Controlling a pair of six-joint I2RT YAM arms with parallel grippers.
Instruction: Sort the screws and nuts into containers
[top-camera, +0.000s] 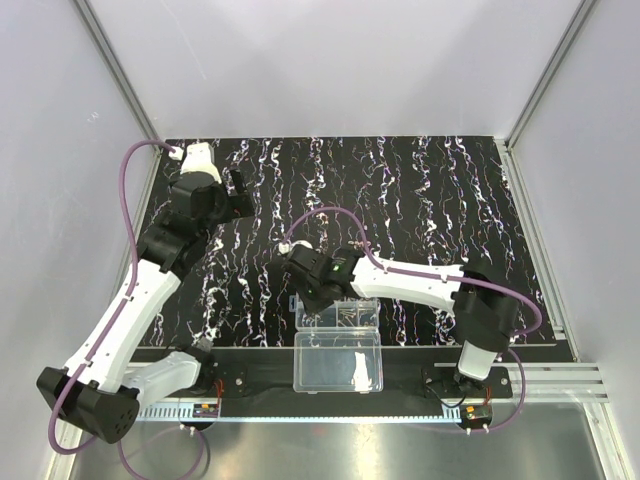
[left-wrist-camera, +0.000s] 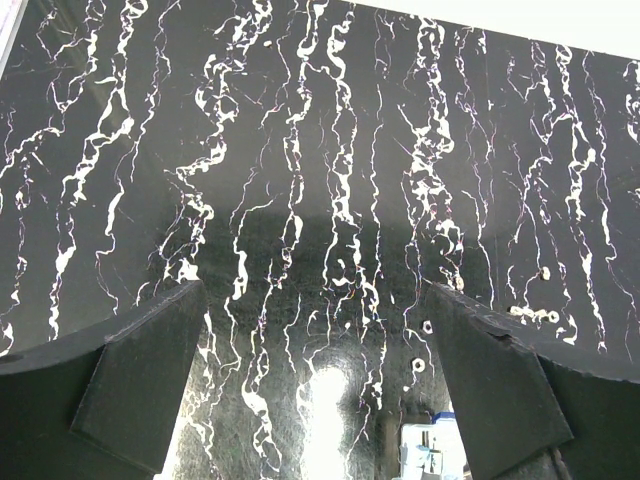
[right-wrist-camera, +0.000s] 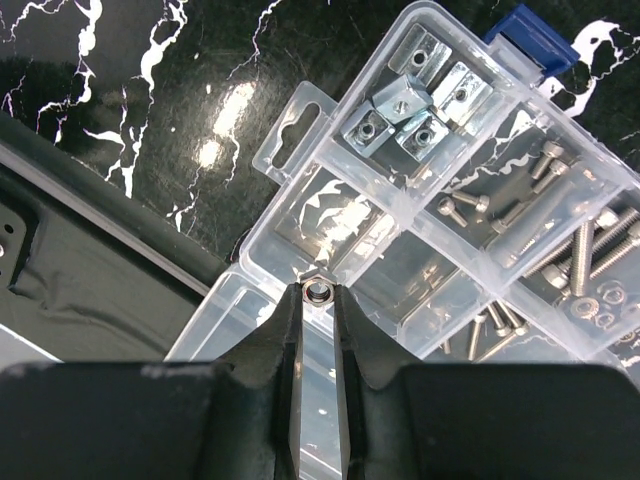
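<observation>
A small hex nut (right-wrist-camera: 318, 292) is pinched between the fingertips of the right tool (right-wrist-camera: 318, 300), which is closed on it. It hangs just above the clear box (right-wrist-camera: 300, 150), over the wall where the divided half meets the lid (right-wrist-camera: 215, 320). I cannot tell which side of that wall it is over. The compartment (right-wrist-camera: 340, 215) just beyond it shows only the mat through its floor. Farther in, one compartment holds square threaded blocks (right-wrist-camera: 410, 105). Others hold screws (right-wrist-camera: 520, 205), with a few nuts (right-wrist-camera: 603, 300) beside the long ones at the far right. A blue latch (right-wrist-camera: 540, 35) sits on the box's far edge. Seen from above, the box lies at the near edge of the black, white-veined mat (top-camera: 420, 190), its lid folded out toward the arms' bases. The left tool (left-wrist-camera: 320, 370) is well apart at the far left, its jaws standing wide open over the mat. A few loose nuts (left-wrist-camera: 553, 316) lie near its right finger.
</observation>
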